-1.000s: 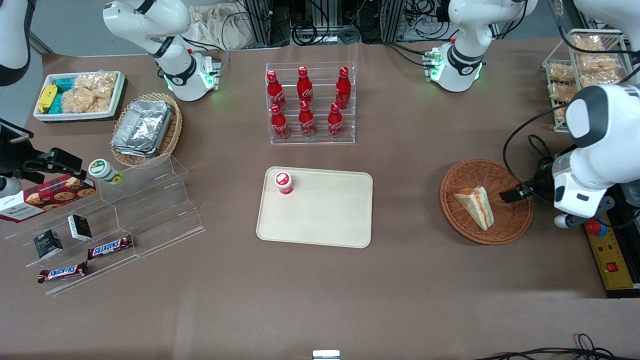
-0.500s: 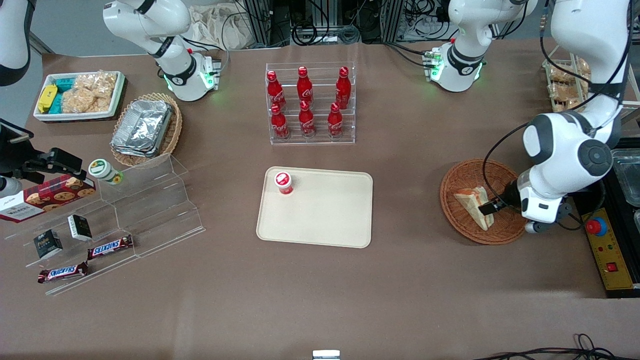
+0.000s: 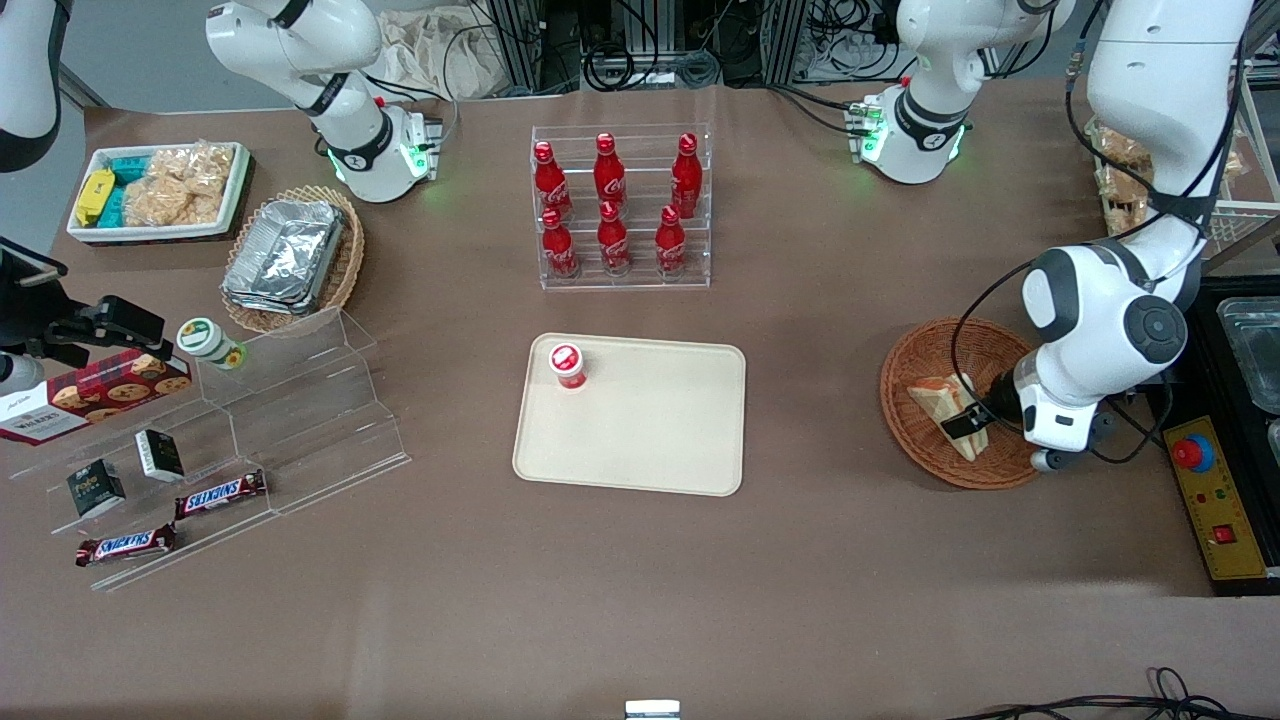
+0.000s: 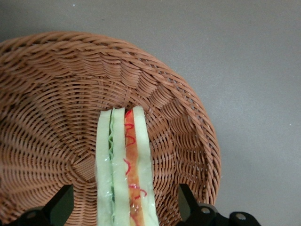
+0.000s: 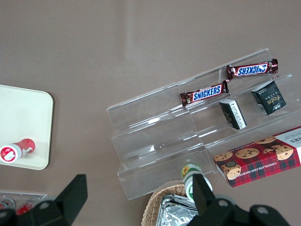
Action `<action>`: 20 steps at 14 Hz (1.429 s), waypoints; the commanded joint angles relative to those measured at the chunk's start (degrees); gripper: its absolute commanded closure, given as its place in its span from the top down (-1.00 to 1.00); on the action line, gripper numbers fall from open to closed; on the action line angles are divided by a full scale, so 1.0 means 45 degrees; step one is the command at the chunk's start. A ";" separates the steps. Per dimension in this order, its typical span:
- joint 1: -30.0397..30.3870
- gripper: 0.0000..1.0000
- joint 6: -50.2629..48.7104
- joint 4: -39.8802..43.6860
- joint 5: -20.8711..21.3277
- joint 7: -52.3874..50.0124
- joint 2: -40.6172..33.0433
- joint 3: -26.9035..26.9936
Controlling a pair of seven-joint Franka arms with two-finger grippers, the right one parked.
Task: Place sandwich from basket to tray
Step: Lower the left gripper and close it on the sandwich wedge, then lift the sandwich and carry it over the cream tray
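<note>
The sandwich (image 3: 930,398), a pale wedge with orange and green layers, lies in the round reddish-brown wicker basket (image 3: 912,352) toward the working arm's end of the table. My gripper (image 3: 965,425) is low over the basket and open. In the left wrist view the sandwich (image 4: 123,155) runs between the two black fingers (image 4: 186,201), with wicker showing in the gap on each side, and the basket wall (image 4: 183,117) curves around it. The cream tray (image 3: 660,440) lies flat at mid-table, apart from the basket.
A small red-capped cup (image 3: 567,365) stands on the tray's corner. A clear rack of red cola bottles (image 3: 620,210) stands farther from the camera than the tray. A yellow control box (image 3: 1215,510) sits beside the basket. Clear stepped shelves (image 3: 290,410) with snacks are toward the parked arm's end.
My gripper has swung in over the basket and come down onto the sandwich's end, so its open fingers now straddle the sandwich. The sandwich and basket have not moved.
</note>
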 commanded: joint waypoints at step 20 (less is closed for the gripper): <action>-0.0141 -0.42 -1.1339 0.8501 0.1188 0.0157 -0.1220 -0.1929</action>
